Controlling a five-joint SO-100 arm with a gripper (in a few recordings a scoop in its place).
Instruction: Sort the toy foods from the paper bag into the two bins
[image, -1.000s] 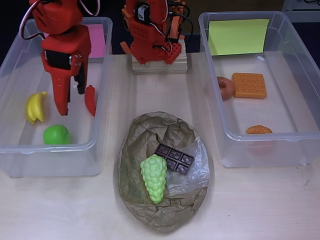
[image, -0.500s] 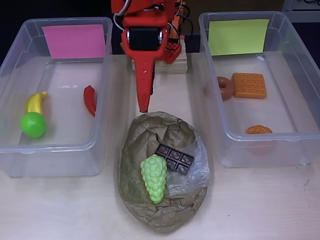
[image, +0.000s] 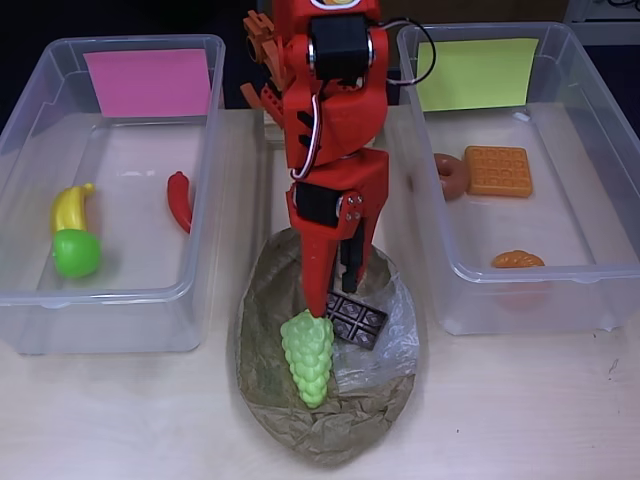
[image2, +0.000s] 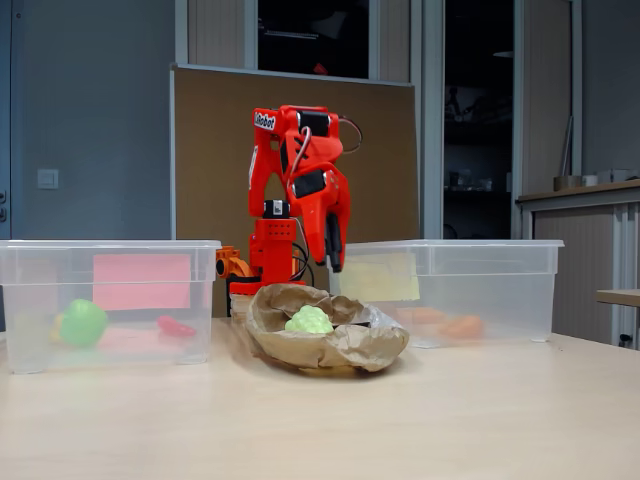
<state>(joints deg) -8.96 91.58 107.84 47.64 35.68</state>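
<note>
while poised over the paper bag (image: 300, 420), the gripper (image: 333, 300) is held parted and empty above the grapes (image: 308, 355).

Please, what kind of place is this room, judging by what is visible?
Probably an office or lab room used for robot trials. The fixed view shows a brown pin board, grey walls with a light switch and a pale table carrying the red arm between clear bins.

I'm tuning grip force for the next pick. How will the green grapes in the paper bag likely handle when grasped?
The grapes look like moulded plastic, so probably stiff and light. Their bumpy, tapered cluster may slip or twist between the fingers. Lying on the crumpled paper bag, they could shift when nudged.
</note>
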